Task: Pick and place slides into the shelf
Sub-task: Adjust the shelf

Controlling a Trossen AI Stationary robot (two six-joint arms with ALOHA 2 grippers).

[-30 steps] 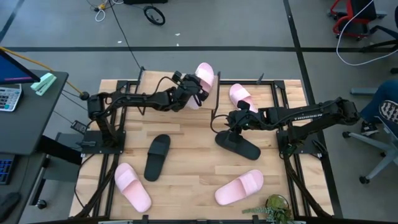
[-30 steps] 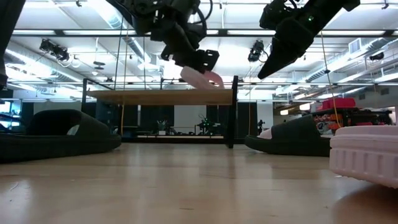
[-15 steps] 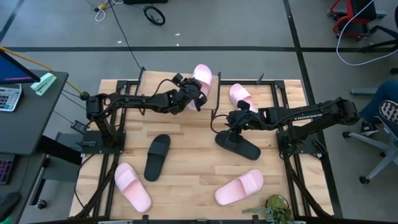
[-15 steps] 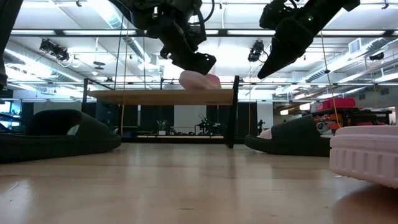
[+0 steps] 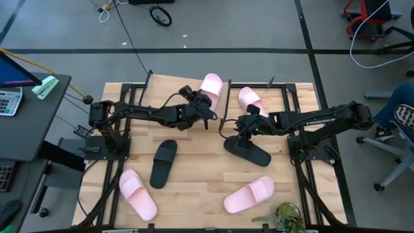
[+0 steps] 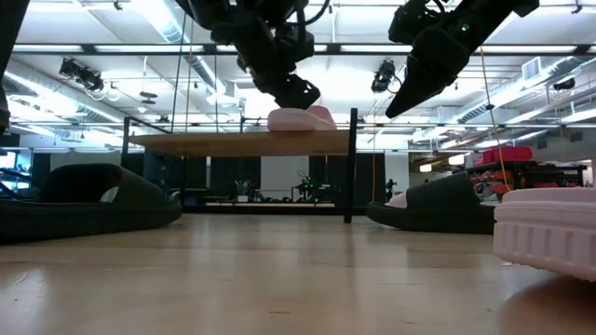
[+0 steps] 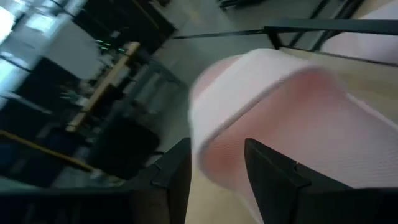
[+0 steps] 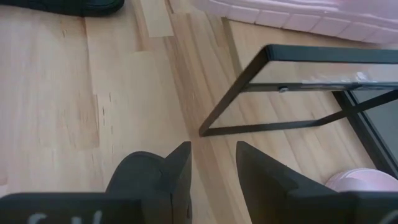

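The left gripper (image 5: 202, 110), its fingers apart and holding nothing, hovers just to the front-left of a pink slide (image 5: 211, 88) lying on the shelf (image 6: 186, 142), while the right gripper (image 5: 242, 124), fingers narrowly parted and empty, hangs well above a black slide (image 5: 249, 151) on the surface (image 5: 200, 175).

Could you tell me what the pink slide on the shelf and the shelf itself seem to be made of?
The pink slide on the shelf looks like soft matte foam: thick, rounded edges, no shine, though rubber is possible. The shelf appears to have a light wooden top board with a pale, grain-like surface, on a thin black frame that looks like painted metal bar.
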